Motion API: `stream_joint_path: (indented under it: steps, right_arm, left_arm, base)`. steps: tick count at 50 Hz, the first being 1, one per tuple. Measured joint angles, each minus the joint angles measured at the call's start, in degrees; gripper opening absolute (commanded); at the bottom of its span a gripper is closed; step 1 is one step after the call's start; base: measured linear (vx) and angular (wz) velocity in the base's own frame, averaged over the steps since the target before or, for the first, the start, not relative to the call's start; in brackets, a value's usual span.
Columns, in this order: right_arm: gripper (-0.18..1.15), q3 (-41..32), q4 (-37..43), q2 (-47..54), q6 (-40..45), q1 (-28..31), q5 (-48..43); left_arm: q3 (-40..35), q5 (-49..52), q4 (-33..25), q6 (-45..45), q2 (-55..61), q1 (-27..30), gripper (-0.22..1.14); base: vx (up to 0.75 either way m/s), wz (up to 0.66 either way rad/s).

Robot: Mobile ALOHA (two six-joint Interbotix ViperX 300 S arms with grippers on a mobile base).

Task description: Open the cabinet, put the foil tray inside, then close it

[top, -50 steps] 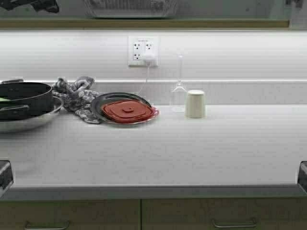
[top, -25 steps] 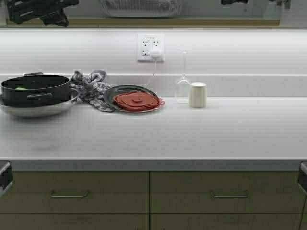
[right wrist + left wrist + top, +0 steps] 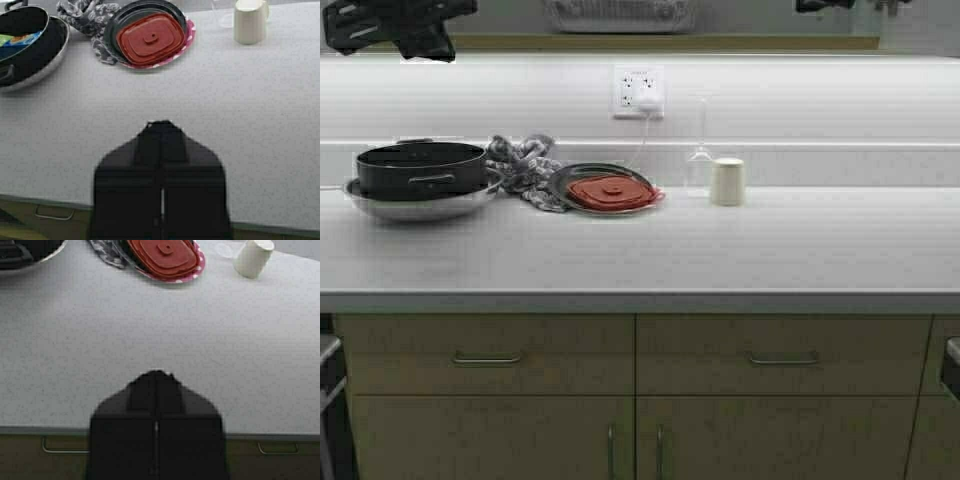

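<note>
The left gripper [image 3: 156,377] points toward 12 o'clock in its wrist view, its two dark fingers [image 3: 141,390] pressed together with only a thin seam between them. The right gripper [image 3: 161,127] holds the same pose, also aimed at 12 o'clock, fingers [image 3: 175,145] closed flat against each other. In the high view, dark arm parts [image 3: 395,25] show at about 10 o'clock.
</note>
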Motion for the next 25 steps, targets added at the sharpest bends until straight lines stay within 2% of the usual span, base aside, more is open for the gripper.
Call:
stream_joint_path:
  steps: [7,12,25]
  right_arm:
    - [0.07,0.5,0.0,0.0,-1.8,-0.3,0.1]
    - [0.07,0.7,0.0,-0.2,-2.0,-2.5,0.2]
    - [0.07,0.7,0.0,-5.8,-2.2,-14.5,0.2]
  left_arm:
    - [0.8,1.3,-0.1,1.6,-2.4,1.4,0.04]
    - [0.9,2.9,0.0,3.8,-4.3,4.5,0.04]
    - [1.1,4.6,-1.2,5.5,-11.5,16.1,0.04]
  base:
    - [-0.2,0.03]
    - [-0.17,0.03]
    - [-0.13,0.02]
